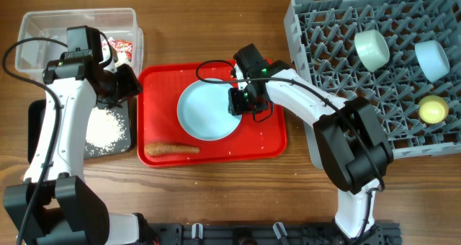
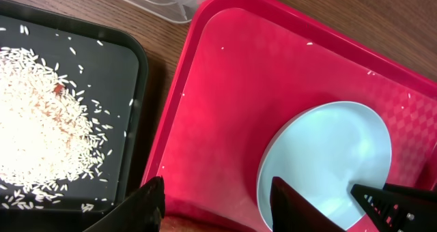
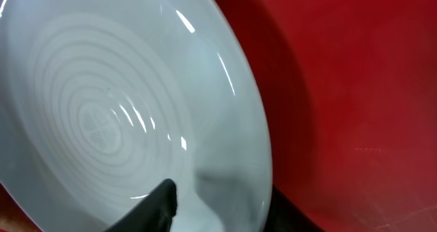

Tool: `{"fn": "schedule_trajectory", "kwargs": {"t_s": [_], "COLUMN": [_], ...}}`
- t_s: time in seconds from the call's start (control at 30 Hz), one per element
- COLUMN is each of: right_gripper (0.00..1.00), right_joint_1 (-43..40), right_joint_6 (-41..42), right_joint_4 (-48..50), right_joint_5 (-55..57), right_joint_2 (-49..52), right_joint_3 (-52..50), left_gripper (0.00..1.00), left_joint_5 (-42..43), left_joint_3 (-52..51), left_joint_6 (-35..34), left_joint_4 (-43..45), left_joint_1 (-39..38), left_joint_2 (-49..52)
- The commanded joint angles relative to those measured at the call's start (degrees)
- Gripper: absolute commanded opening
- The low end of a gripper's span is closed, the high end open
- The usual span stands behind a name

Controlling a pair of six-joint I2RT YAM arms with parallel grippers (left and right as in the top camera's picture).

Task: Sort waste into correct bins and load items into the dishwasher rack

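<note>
Flat and face up, the round light-blue plate [image 1: 205, 112] lies on the big flat red serving tray [image 1: 266, 140], toward the tray's 12 o'clock side in the overhead view. Being round, it has no long axis, and its ringed inner face looks straight up. At its 3 o'clock rim sits the right gripper [image 1: 236, 101]. The right wrist view shows one finger over the plate's inner face and the other under the rim, so the jaws straddle the edge, but I cannot tell whether they are clamped on it.

At 7 o'clock from the plate, apart from it, the thin orange-brown food stick [image 1: 171, 149] lies on the same tray with its long axis along the 9-to-3 line. Scattered white grains dot the red surface.

At 9 o'clock, just beside the red tray, the shallow black rectangular tray [image 1: 131, 130] holds the heap of white rice-like grains [image 1: 106, 126]. The left gripper [image 2: 217, 194] hovers over the border of the two trays, jaws apart with nothing between them.

At 12 o'clock from the black tray, the clear rectangular plastic tub [image 1: 43, 29] holds crumpled red-and-white wrappers [image 1: 121, 49].

Toward 2 o'clock from the plate, the large square grey plastic rack [image 1: 324, 29] carries the pale-green bowl [image 1: 372, 49], the light-blue bowl [image 1: 432, 60] and the small yellow cup [image 1: 433, 109] among its pegs
</note>
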Motion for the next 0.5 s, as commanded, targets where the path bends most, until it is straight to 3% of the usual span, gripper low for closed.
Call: {"fn": "schedule_trajectory", "kwargs": {"t_s": [0.0, 0.03, 0.1, 0.33, 0.47], "right_gripper": [0.23, 0.20, 0.05, 0.04, 0.04], "right_joint_1": [0.1, 0.1, 0.1, -0.6, -3.5], "right_joint_6": [2.1, 2.8, 3.5, 4.1, 0.7], "right_joint_4": [0.2, 0.2, 0.2, 0.2, 0.0], "right_joint_5": [1.2, 1.5, 2.4, 4.0, 4.7], "right_joint_2": [1.6, 1.6, 1.6, 0.6, -5.6], "right_joint_3": [-0.3, -0.3, -0.3, 0.2, 1.3], "left_gripper": [0.50, 0.50, 0.50, 0.50, 0.50], "left_joint_5": [-0.8, -0.8, -0.8, -0.8, -0.8], "left_joint_3": [0.3, 0.3, 0.3, 0.3, 0.3], "left_joint_6": [0.7, 0.7, 0.7, 0.7, 0.7], "left_joint_4": [0.0, 0.0, 0.0, -0.1, 0.0], "left_joint_1": [0.2, 0.2, 0.2, 0.2, 0.2], "left_joint_2": [-0.2, -0.2, -0.2, -0.2, -0.2]}}
